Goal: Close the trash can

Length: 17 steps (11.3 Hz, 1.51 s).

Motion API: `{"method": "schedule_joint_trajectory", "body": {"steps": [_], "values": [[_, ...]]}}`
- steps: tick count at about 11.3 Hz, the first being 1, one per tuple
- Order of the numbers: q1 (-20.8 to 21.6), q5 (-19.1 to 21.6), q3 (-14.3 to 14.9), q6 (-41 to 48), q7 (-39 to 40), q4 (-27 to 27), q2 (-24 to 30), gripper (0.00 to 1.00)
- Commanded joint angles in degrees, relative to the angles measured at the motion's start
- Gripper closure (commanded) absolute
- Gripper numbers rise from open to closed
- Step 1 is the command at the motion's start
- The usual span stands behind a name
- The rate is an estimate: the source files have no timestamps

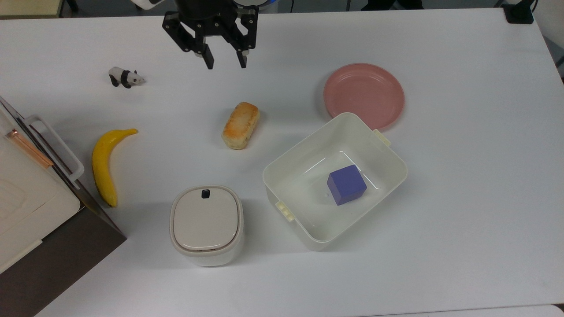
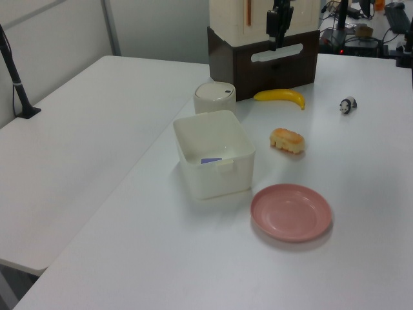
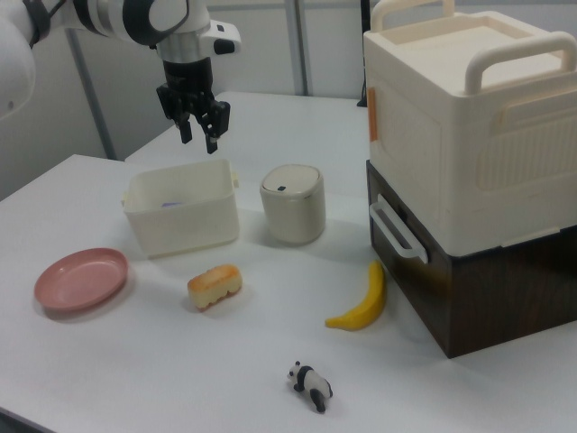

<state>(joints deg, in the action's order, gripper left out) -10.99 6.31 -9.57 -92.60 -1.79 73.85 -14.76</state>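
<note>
The trash can is a small cream-white bin near the table's front edge in the top view. Its beige lid lies flat and shut, with the black button on the edge facing the bread. The bin also stands beside the white tub in the left view and the right view. My gripper hangs high near the top view's upper edge, far from the bin. Its fingers are spread open and hold nothing. It is also seen in the left view and the right view.
A white tub holding a blue cube sits to the top view's right of the bin. A pink plate, a bread roll, a banana and a panda figure lie around. A large cream box on a brown base fills the top view's left.
</note>
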Motion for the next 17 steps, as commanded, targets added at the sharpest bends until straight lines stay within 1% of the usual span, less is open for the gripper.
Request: {"method": "schedule_joint_trajectory", "body": {"steps": [1,4,5,6,8,9,11,14,15,17], "values": [[0.4,0.5,1.0,-0.3,1.0,1.0,1.0,0.0],[0.4,-0.9,1.0,-4.7,-0.4,0.6,0.6,0.0],[0.4,-2.0,1.0,-8.0,-2.7,0.4,0.5,0.0],[0.4,-3.1,1.0,-9.5,-6.2,0.4,0.5,0.0],[0.8,-8.7,0.9,-9.0,-6.4,0.5,0.6,0.0],[0.9,-9.6,0.8,-7.8,-6.6,0.5,0.6,0.0],[1.1,-10.3,0.6,-7.0,-6.8,0.5,0.6,0.0],[1.1,-9.0,0.3,-6.3,-7.0,0.9,0.6,0.0],[1.1,-7.4,0.3,-5.1,-7.1,0.9,0.6,0.0],[1.2,-6.1,0.3,-3.7,-7.9,1.0,0.9,0.0]]}}
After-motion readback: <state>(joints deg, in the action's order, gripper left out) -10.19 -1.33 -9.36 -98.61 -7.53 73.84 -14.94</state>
